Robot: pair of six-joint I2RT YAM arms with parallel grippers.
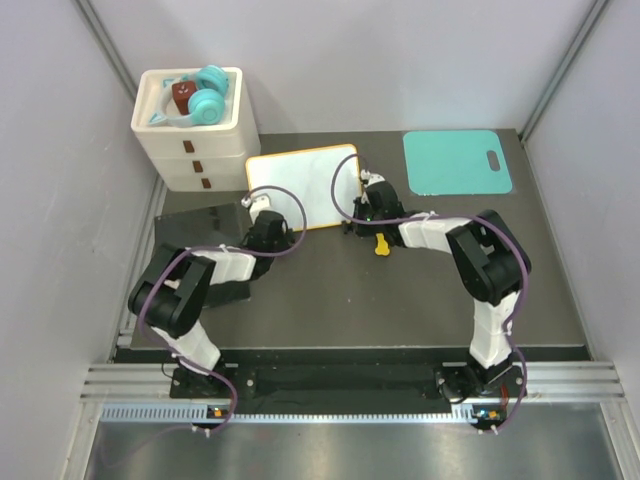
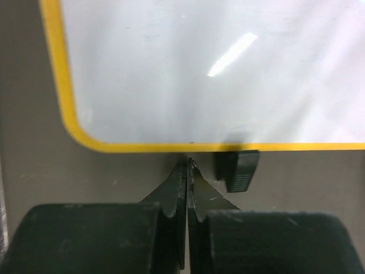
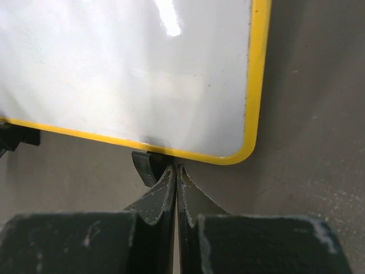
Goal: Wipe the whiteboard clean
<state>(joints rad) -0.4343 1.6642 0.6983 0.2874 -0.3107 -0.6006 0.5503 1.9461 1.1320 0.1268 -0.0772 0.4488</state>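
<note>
The whiteboard lies flat at the back middle of the dark table, white with a thin yellow frame. No marks show on its surface in either wrist view. My left gripper is shut with nothing in it, its tips just short of the board's near edge, beside a black foot. My right gripper is also shut and empty, its tips at the yellow frame near the board's right corner, next to another black foot. From above, the left gripper and the right gripper flank the board.
A black square pad lies left of the board. A teal mat with a handle hole sits at the back right. A white drawer unit holding teal items stands at the back left. A small yellow object lies under the right arm.
</note>
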